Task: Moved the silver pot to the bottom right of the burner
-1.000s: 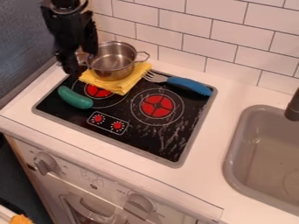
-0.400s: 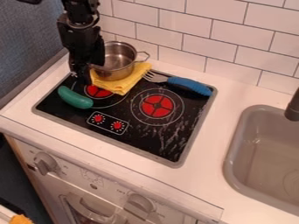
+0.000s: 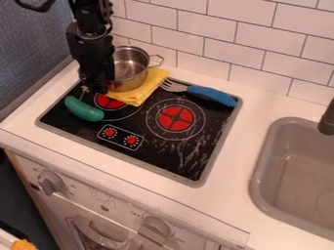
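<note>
The black gripper (image 3: 96,84) hangs at the left side of the silver pot (image 3: 133,69), low over the back left of the cooktop (image 3: 163,156). It hides the pot's left handle and part of its left wall, and whether it holds the pot I cannot tell. Upright, the pot rests on a folded yellow cloth (image 3: 138,95). That cloth partly covers the left red burner (image 3: 110,102). The other red burner (image 3: 176,118) is to the right and in front of the pot.
A green cucumber-shaped toy (image 3: 83,109) lies just in front of the gripper. Behind the right burner lies a fork with a blue handle (image 3: 211,95). The white tiled wall (image 3: 235,46) rises behind, and a grey sink (image 3: 261,171) is at the right.
The gripper has moved right and slightly down against the pot's left side. Between the last two frames the pot has shifted or tilted slightly, its right handle now a little farther left and up.
</note>
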Available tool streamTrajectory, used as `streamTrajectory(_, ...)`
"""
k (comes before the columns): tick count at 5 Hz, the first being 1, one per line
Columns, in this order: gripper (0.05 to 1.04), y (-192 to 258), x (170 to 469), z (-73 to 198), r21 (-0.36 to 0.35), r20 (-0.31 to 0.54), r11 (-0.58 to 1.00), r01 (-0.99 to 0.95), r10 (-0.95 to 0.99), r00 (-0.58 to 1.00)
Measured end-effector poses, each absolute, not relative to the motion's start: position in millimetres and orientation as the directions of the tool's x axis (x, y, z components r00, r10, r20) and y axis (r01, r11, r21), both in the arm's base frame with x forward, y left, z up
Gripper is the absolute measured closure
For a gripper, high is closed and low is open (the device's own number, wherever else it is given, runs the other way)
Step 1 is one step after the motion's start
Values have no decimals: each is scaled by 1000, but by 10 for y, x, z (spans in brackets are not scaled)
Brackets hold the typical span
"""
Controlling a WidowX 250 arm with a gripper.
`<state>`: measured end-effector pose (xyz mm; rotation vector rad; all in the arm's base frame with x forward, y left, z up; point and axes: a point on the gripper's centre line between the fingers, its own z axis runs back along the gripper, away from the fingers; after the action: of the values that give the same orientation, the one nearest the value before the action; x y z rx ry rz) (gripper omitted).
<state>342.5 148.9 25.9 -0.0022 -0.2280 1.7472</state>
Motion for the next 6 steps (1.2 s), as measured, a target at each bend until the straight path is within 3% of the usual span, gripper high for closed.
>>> streamTrajectory(1, 928, 1458, 3408, 234, -148, 120, -173, -974, 974, -192)
streamTrajectory(2, 1001, 1449, 3402, 235, -148, 116, -175, -973, 974, -193)
streamTrajectory(5, 1011, 1397, 3324, 520, -196, 101, -229, -954, 963, -251)
streamTrajectory(6, 1011, 1150, 3263, 578, -205, 93, -183, -962, 974, -205)
